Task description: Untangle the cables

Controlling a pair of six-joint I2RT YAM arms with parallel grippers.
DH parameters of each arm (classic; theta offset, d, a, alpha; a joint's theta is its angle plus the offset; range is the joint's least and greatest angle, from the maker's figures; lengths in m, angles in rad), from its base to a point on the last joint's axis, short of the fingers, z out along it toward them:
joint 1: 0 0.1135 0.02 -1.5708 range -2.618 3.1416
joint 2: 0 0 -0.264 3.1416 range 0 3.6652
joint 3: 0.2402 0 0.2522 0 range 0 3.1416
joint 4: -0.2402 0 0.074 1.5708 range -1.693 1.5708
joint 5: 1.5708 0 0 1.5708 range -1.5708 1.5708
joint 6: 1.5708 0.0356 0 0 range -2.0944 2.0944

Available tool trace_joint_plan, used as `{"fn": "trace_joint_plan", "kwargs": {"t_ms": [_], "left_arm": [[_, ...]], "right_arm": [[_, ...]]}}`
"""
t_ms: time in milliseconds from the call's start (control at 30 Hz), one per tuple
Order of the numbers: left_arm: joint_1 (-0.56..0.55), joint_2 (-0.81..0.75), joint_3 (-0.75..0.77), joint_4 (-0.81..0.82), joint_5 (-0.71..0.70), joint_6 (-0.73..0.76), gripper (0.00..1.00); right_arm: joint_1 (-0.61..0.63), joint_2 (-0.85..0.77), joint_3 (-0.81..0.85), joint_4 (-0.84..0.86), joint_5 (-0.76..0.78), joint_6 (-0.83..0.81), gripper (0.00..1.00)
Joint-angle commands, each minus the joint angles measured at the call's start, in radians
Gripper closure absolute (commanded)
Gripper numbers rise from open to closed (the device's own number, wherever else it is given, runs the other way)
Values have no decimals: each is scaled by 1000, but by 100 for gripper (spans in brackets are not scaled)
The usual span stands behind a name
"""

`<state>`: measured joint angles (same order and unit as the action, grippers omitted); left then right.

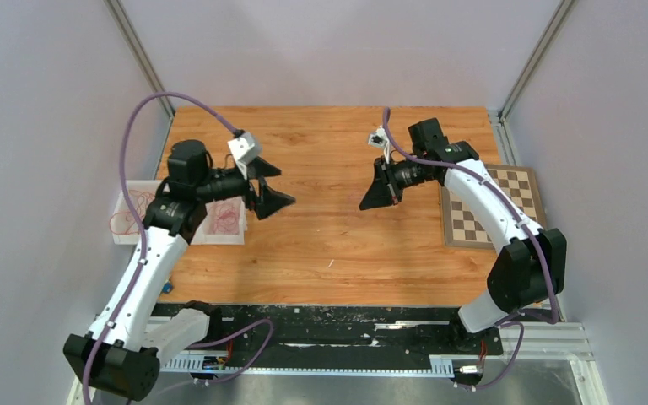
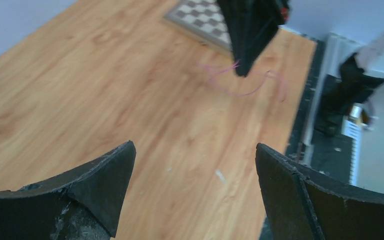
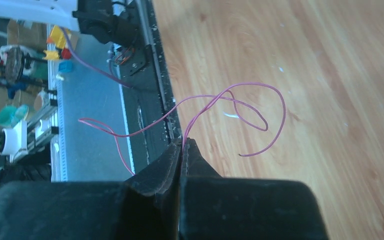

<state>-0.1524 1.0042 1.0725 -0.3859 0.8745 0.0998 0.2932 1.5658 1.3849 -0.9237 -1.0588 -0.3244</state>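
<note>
Right wrist: thin curly pink cable (image 3: 252,84) in matte black tool (image 3: 184,142)

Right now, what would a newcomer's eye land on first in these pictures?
Most striking is the right gripper, shut on a thin pink cable that curls loose from it over the wooden table. Facing it from the left, the left gripper hangs wide open and empty. At the table's left edge, tangled red cables lie on a white tray.
</note>
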Motion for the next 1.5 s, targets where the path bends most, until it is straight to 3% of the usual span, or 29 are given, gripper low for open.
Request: {"fn": "trace_joint_plan", "kwargs": {"t_ms": [0, 167, 367, 467, 533, 567, 600, 633, 700, 733, 1033, 1267, 1300, 1467], "left_arm": [[-219, 20, -38, 123, 48, -152, 3], [-380, 106, -46, 144, 28, -263, 3], [-524, 175, -28, 148, -33, -252, 3], [-561, 210, -12, 133, -114, -240, 10], [-563, 235, 6, 108, -190, -232, 25], [-563, 243, 24, 95, -201, -223, 41], [-562, 245, 45, 67, -210, -201, 50], [-561, 240, 51, 54, -211, -191, 70], [-547, 209, 51, 37, -207, -174, 95], [-538, 180, 40, 43, -194, -178, 98], [-273, 16, 4, 153, -66, -262, 100], [-125, -21, 111, 185, -33, -298, 100], [-119, -21, 118, 178, -35, -297, 100], [-95, -7, 171, 80, -103, -261, 100]], "right_arm": [[77, -52, 44, 2, -44, -39, 100], [134, -40, 51, 13, 16, -30, 100], [148, -10, 62, 32, 54, 0, 100], [152, -6, 71, 33, 45, 6, 100], [152, -6, 63, 33, 47, 7, 99], [152, -8, 57, 33, 49, 9, 97], [146, -8, 48, 31, 47, 11, 95], [137, -9, 39, 31, 45, 13, 94], [104, -3, 16, 31, 37, 11, 94], [81, 5, 5, 32, 35, 10, 94], [-40, 45, -55, 30, 93, -17, 95], [-95, 93, -80, 31, 144, -32, 99], [-96, 93, -78, 29, 139, -28, 96], [-96, 80, -63, 29, 106, -3, 58]]}}
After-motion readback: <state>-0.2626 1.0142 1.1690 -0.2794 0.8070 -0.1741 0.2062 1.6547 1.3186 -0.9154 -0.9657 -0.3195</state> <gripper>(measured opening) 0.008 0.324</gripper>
